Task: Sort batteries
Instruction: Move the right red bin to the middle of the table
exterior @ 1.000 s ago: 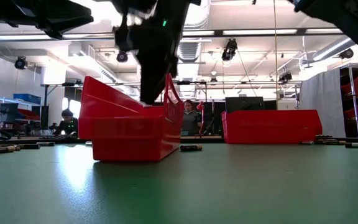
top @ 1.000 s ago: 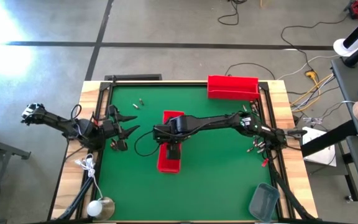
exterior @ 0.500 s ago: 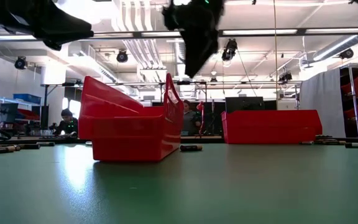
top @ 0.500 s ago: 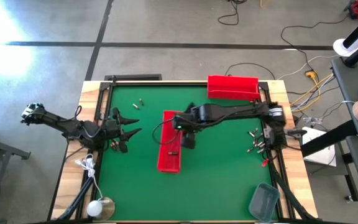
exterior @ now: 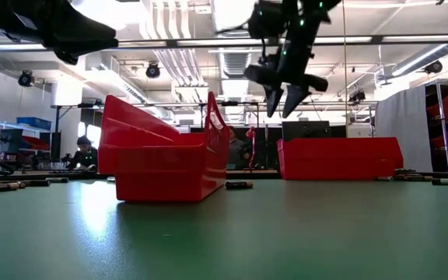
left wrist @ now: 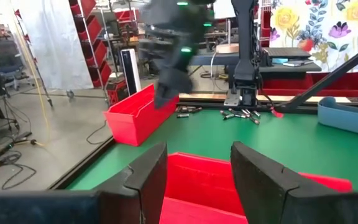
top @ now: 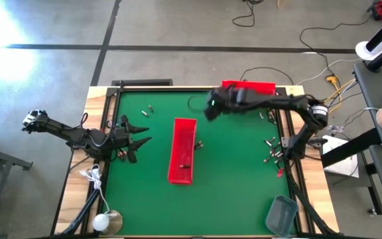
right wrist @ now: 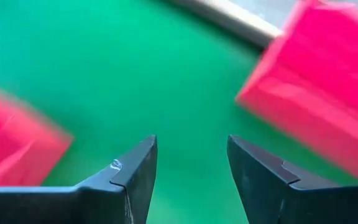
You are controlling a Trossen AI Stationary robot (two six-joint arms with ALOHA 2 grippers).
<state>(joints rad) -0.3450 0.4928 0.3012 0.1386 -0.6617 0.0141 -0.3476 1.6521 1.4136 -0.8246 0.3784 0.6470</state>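
A long red bin (top: 181,151) lies mid-table with one battery (top: 184,164) on its floor. A second red bin (top: 248,93) stands at the far edge. Loose batteries lie by the right edge (top: 272,149), at the far left (top: 148,109), under my left gripper (top: 121,154), and two sit beside the middle bin (top: 196,145). My right gripper (top: 211,109) hangs open and empty above the mat between the two bins, pointing slantwise down (exterior: 285,93). My left gripper (top: 143,133) hovers open and level at the table's left, aimed at the middle bin (left wrist: 204,180).
A grey tray (top: 282,214) stands at the near right corner. A black frame (top: 95,119) borders the green mat. Cables and a white round object (top: 101,222) lie by the near left corner. People stand in the room beyond (exterior: 82,152).
My right gripper has left the space over the middle bin, swinging toward the table's far edge and somewhat right, toward the far red bin, and rolling about its own axis. Its fingers stay apart. A battery now shows on the middle bin's floor.
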